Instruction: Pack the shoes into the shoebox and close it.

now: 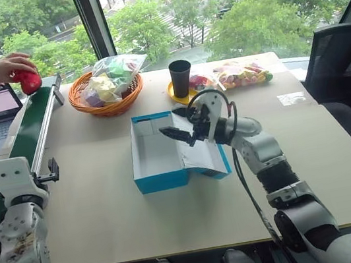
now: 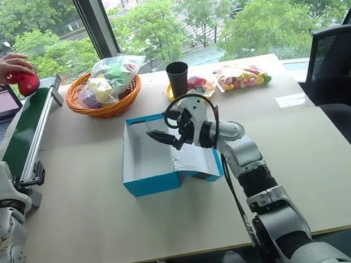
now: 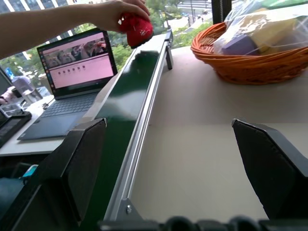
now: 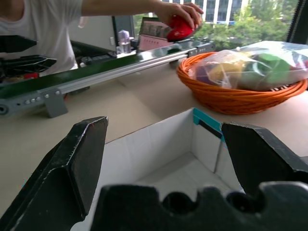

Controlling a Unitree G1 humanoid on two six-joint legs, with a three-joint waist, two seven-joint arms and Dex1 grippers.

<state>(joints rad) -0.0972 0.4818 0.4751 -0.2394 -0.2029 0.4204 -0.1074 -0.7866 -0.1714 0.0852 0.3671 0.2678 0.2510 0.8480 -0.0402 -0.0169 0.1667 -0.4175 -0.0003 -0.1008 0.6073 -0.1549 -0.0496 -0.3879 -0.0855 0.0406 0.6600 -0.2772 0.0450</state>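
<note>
Right gripper (image 1: pixel 175 123): jaws spread wide, nothing held; poised over the open shoebox, fingers directed toward 10 o'clock in the head views.
Left gripper (image 3: pixel 173 168): jaws spread wide, nothing held; aimed along the table beside the conveyor, toward 12 o'clock.
Shoebox (image 1: pixel 158 155): turquoise outside, white inside; set at table centre, open; no shoe is seen inside; the lid appears to be folded down on the 3 o'clock side beneath the right arm.
Shoe (image 1: pixel 28 81): red; one is seen, gripped by a person's hand (image 1: pixel 8 66) at the far end of the conveyor, toward 10 o'clock from the box, well apart from both grippers.
Conveyor (image 1: pixel 35 123): green belt with metal rails, laid along the table's 9 o'clock edge.
Basket (image 1: pixel 106 104): orange wicker, a clear bag of coloured items inside; at 11 o'clock from the box.
Handling, shoe: judged light, soft and compressible, not fragile; a hold across the middle of the upper, side to side, is advised so the fabric is pinched evenly.
Handling, shoebox: judged light, thin cardboard, easily pushed or dented; the lid is best taken at its free edge, with the base steadied.
</note>
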